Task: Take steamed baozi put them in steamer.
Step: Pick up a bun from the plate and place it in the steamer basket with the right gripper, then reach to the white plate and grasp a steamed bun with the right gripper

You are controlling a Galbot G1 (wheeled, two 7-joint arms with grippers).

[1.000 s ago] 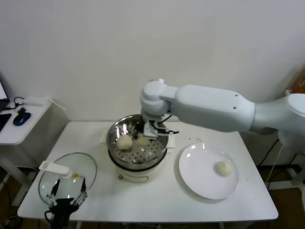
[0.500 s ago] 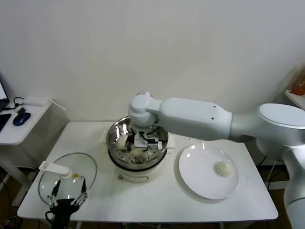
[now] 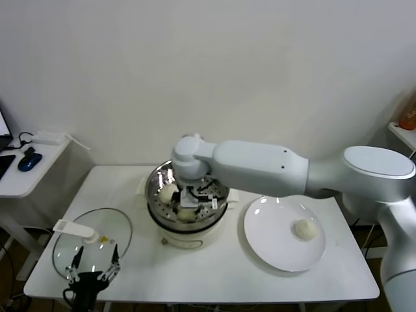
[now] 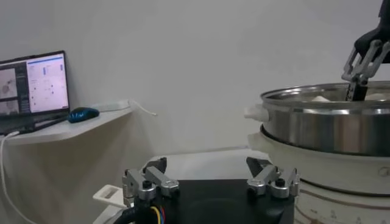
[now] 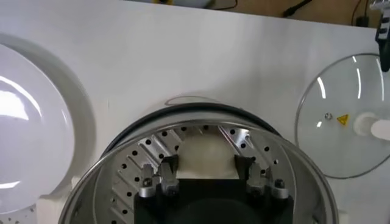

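The steamer (image 3: 155, 180) is a shiny perforated steel basket on a white pot base at mid-table. My right gripper (image 3: 189, 204) reaches down inside it, shut on a cream-white steamed baozi (image 3: 186, 214) low over the basket's near side. In the right wrist view the two fingers (image 5: 169, 168) press both flanks of this baozi (image 5: 206, 151) above the holed floor (image 5: 141, 157). A second baozi (image 3: 169, 193) rests in the basket to its left. Another baozi (image 3: 305, 228) lies on the white plate (image 3: 276, 253). My left gripper (image 3: 91, 268) is parked open near the table's front left corner.
A glass lid (image 3: 97, 229) with a white handle lies flat left of the steamer, just beyond the left gripper (image 4: 207, 176). The plate sits right of the steamer. A side shelf with a mouse (image 3: 29, 160) stands off the table's left end.
The right arm swung left and lowered, carrying its baozi from the basket's far right side down to the near side. The left arm stayed still.
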